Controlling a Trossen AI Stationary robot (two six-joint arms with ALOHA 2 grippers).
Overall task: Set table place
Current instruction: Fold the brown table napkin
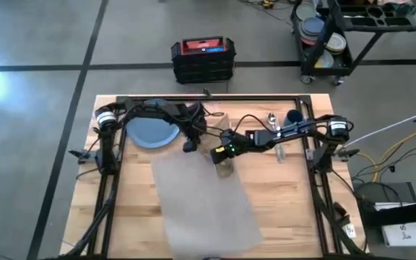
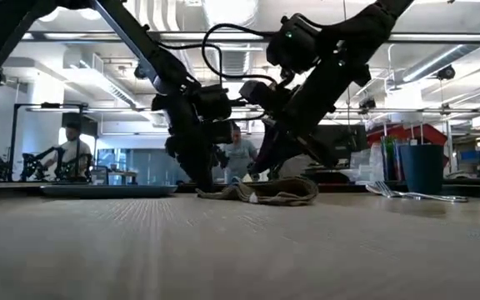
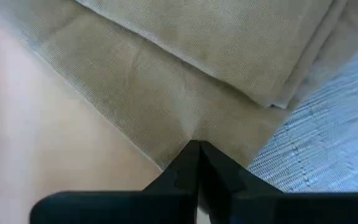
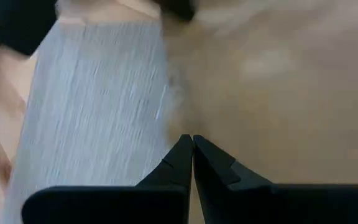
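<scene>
The tan folded napkin (image 2: 267, 193) lies bunched at the far end of the grey placemat (image 1: 202, 198), partly on the wood. My left gripper (image 3: 195, 145) and my right gripper (image 4: 190, 140) are both down at it, the left shut on its cloth, the right shut; in the low view the left gripper (image 2: 203, 178) stands at its left end and the right gripper (image 2: 278, 173) at its right. The blue plate (image 1: 150, 133) rests flat on the table at the far left. The dark-blue cup (image 1: 293, 115) stands upright at the far right, with silver cutlery (image 1: 274, 120) beside it. My left gripper pinches a lower layer of the napkin near its edge (image 3: 190, 132) between its two fingertips, coming slanting down from above. Creases fan out from the tips. The napkin lies on the wood and the placemat. My right gripper is shut at the napkin's edge (image 4: 192, 124) beside the placemat, slanting down from above. The picture is blurred, so whether it has one layer, several or none between its fingertips cannot be told. The cloth rests on the table.
A black frame (image 1: 208, 99) runs round the table top. More cutlery (image 1: 281, 152) lies right of the grippers, and a fork (image 2: 408, 194) shows by the cup. A black and red case (image 1: 203, 59) and a cart with dishes (image 1: 331, 36) stand on the floor beyond.
</scene>
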